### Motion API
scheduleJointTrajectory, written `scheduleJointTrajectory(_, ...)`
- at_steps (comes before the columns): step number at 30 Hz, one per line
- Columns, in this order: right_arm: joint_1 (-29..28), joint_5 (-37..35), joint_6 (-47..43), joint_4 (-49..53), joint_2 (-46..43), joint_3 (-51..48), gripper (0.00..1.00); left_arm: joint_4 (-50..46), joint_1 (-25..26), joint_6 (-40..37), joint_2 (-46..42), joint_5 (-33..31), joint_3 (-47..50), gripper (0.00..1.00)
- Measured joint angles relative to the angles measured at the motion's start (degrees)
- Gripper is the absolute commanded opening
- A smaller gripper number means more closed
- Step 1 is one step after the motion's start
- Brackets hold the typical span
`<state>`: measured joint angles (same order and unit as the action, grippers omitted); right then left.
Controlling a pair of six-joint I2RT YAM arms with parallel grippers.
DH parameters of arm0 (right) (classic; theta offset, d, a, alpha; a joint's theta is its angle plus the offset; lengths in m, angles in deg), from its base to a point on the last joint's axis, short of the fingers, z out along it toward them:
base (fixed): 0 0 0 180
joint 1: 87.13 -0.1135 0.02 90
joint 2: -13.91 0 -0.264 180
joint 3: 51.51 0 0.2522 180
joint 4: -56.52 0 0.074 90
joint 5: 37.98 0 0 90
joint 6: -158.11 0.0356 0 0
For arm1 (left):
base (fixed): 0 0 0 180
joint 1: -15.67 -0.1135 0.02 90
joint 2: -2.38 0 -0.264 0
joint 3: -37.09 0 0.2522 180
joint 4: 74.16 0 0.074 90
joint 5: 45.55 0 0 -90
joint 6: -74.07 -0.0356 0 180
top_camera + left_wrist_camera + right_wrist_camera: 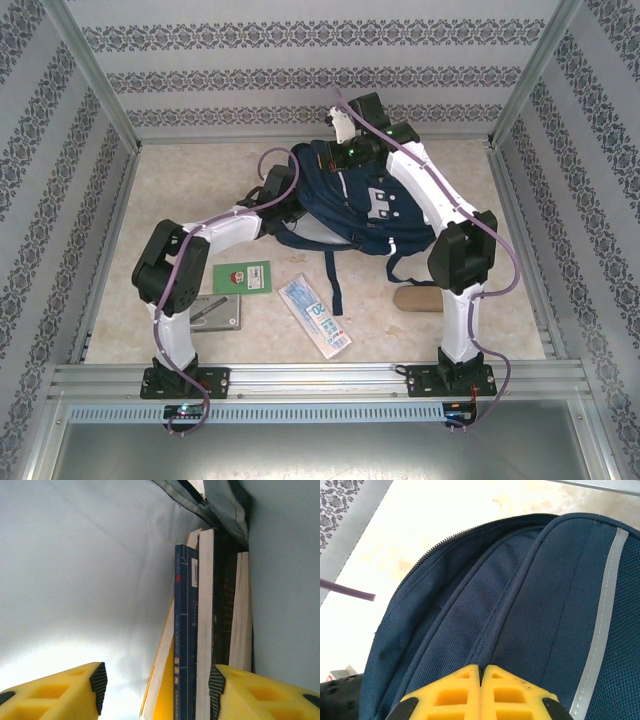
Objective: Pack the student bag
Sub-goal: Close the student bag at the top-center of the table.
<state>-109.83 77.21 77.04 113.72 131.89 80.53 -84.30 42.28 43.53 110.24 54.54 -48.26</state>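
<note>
The student bag [345, 205], navy blue with a white stripe, lies at the back middle of the table. My left arm [235, 225] reaches into its left side. Inside, against the pale grey lining [75, 580], my left gripper [158, 685] stands open. Several books stand on edge between its fingers, close to the right one: a yellow-covered book [165, 680], a dark blue spine [186, 630] and white page blocks [205, 605]. Neither pad presses on them. My right gripper [481, 669] [352, 152] is shut on a fold of the bag's top fabric [485, 605] beside the zip.
On the table in front of the bag lie a green card [247, 277], a grey flat item [215, 312], a clear packet with blue print [315, 317] and a tan oblong object [420, 298]. A dark strap [334, 275] trails forward. Patterned walls and metal rails enclose the table.
</note>
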Motion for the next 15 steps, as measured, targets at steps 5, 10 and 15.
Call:
scheduleJointTrajectory(5,0.22,0.17,0.42,0.02,0.2,0.0,0.29,-5.79,-1.92,-2.12,-4.68,-1.64,2.73,0.65)
scheduleJointTrajectory(10,0.09,-1.29,1.99,-2.16,-1.55,-3.89,0.38,-14.34,-3.61,-4.94,-10.67,-3.54,4.52,0.69)
scheduleJointTrajectory(15,-1.62,-5.09,5.16,-4.26,-7.78,-11.93,0.46,-21.62,-8.7,-7.58,-20.17,-4.61,8.59,0.69)
